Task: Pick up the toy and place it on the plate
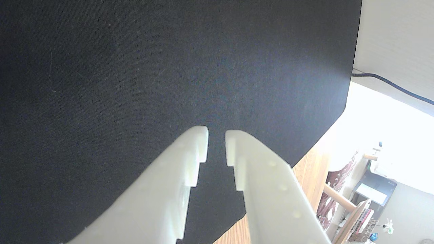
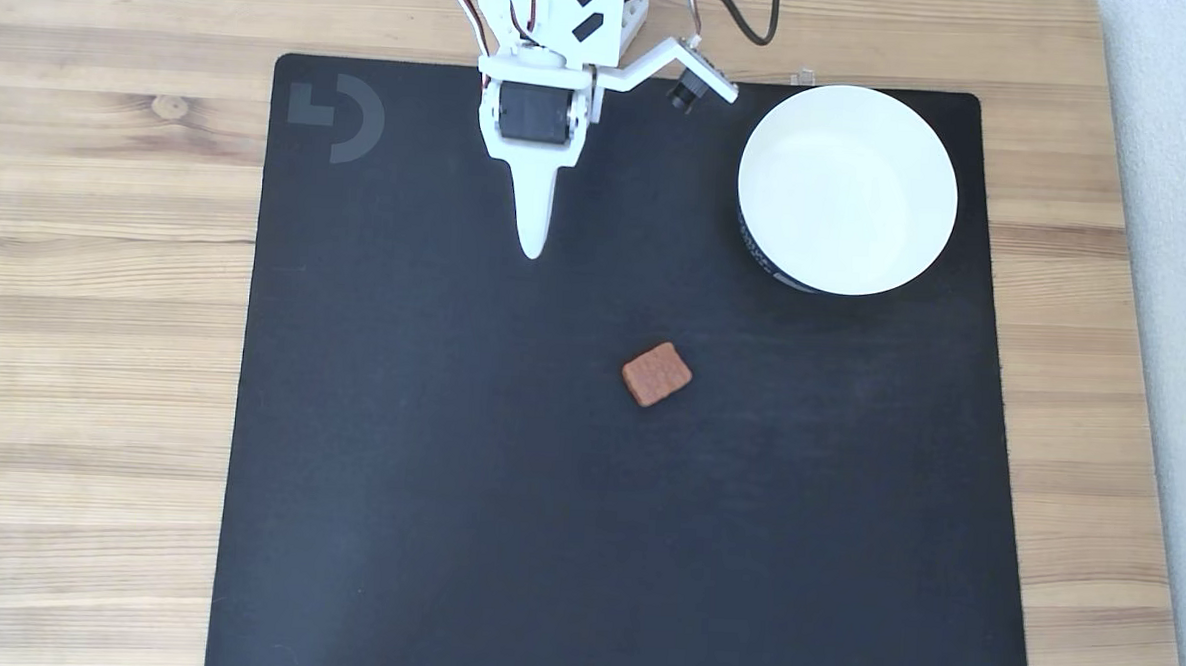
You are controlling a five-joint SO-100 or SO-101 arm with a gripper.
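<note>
— Two white fingers of the pincer [image 1: 217, 132] stand a narrow gap apart, pinching nothing, above the black mat [image 1: 135, 67].
— And the toy [image 2: 657, 374]?
— On the mat in the fixed view, well apart from the pincer [image 2: 532, 250]. The plate [image 2: 848, 189] (plain white inside) sits at the mat's upper right.

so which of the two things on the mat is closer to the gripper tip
The toy, the small reddish-brown block lying mid-mat just below and right of the gripper in the fixed view. The white plate sits farther off, at the mat's upper right corner.
</note>
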